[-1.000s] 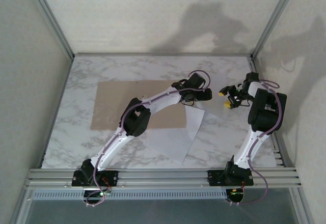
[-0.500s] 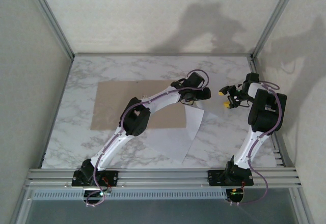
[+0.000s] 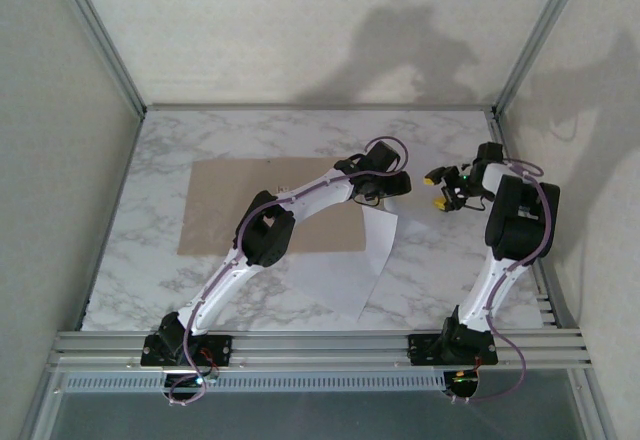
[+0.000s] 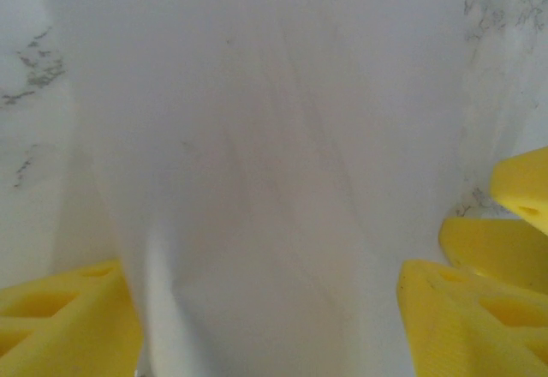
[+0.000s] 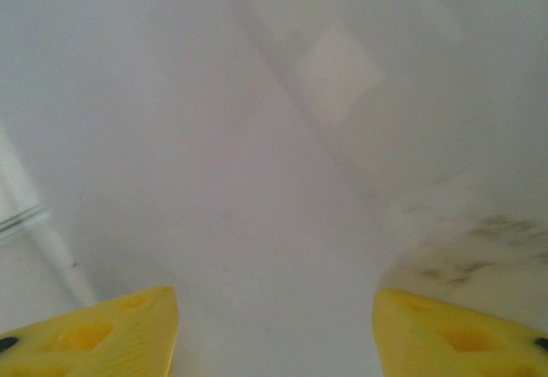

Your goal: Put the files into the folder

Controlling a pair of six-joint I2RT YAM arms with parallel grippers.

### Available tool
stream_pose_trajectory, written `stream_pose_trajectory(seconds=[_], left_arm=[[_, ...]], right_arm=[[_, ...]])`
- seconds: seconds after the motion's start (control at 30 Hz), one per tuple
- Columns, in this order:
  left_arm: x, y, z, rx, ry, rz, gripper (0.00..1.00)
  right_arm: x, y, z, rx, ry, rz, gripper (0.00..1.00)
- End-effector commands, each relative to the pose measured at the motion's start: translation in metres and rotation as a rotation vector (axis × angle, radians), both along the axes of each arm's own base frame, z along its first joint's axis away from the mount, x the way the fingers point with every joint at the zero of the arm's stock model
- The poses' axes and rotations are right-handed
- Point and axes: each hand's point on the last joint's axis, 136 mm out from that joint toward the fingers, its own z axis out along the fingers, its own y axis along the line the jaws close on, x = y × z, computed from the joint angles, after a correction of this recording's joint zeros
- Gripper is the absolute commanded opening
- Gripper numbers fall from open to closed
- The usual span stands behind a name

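The folder (image 3: pixel 225 210) lies flat and open on the marble bench (image 3: pixel 170 160), left of centre, a plain tan card with no writing I can read on it. The files (image 3: pixel 345 265) sit to its right as a skewed white stack. Their near corner points toward the arm bases, and their left part overlaps the folder's right edge. The rest lies on the bare bench.

The left arm (image 3: pixel 310 197) reaches diagonally across the folder to the far corner of the files, and the paper there curls up off the bench. Up close, the files (image 4: pixel 274 137) rise as a pale, buckled sheet between the yellow fingers (image 4: pixel 60 317). The left jaws stand well apart, one on each side of that raised paper. I cannot tell whether they press on it.

The right arm (image 3: pixel 520 225) is folded back by the right edge of the bench. Its head hangs above the bench just right of the files, clear of them. Its yellow fingertips (image 5: pixel 94 334) are spread, so the right jaws are apart with nothing between them. Beyond them are a pale sheet and a patch of marble bench (image 5: pixel 479 248).
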Motion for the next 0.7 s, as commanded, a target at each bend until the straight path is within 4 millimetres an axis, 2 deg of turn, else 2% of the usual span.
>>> stream_pose_trajectory(seconds=[0.0,0.23,0.5,0.67], left_arm=[[-0.023,-0.008,-0.032,-0.011,0.107,-0.041,0.72],[-0.022,-0.007,-0.03,-0.029,0.114,-0.031,0.63],[-0.021,-0.005,-0.029,-0.051,0.124,-0.023,0.58],[-0.021,-0.005,-0.025,-0.069,0.13,-0.02,0.52]], right_arm=[[-0.022,0.028,-0.011,0.077,0.092,0.037,0.62],[-0.021,0.027,-0.005,0.07,0.083,0.04,0.62],[-0.021,0.027,-0.003,0.071,0.081,0.04,0.62],[-0.015,0.026,0.011,0.07,0.057,0.044,0.62]])
